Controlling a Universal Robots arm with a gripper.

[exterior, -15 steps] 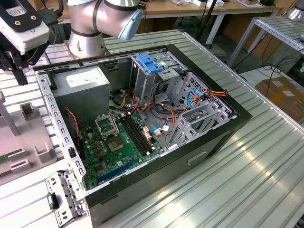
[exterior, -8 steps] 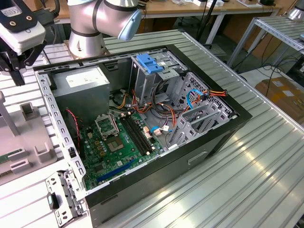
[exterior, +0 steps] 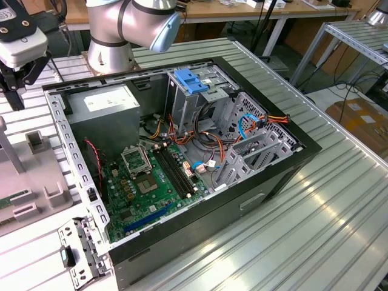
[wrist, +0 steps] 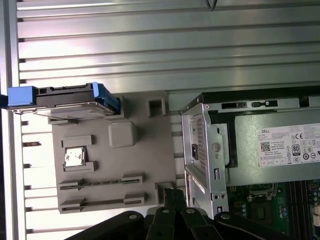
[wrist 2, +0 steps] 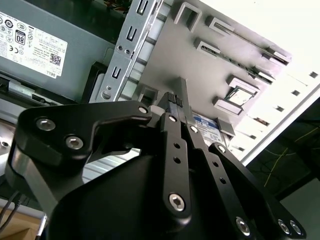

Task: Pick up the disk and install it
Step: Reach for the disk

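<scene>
The disk (wrist: 65, 100) stands on its long edge at the far end of a grey fixture plate (wrist: 150, 145), beside the open computer case (exterior: 254, 200). It is grey metal with blue side rails. In the second wrist view a strip of the disk's blue-banded label (wrist 2: 206, 122) peeks out behind the fingers. My gripper (wrist 2: 176, 97) is shut, with nothing between its black fingers. It hangs over the plate near the case wall, apart from the disk. The gripper (wrist: 174, 197) also shows in the first wrist view, and the gripper (exterior: 17, 91) sits at the exterior view's left.
Inside the case a grey power supply (exterior: 103, 106) lies next to the wall nearest the plate. A light-blue bracket (exterior: 191, 79) sits on the drive cage. Cables and a motherboard (exterior: 148, 182) fill the floor of the case. The plate carries small holders and a square chip (wrist: 75, 157).
</scene>
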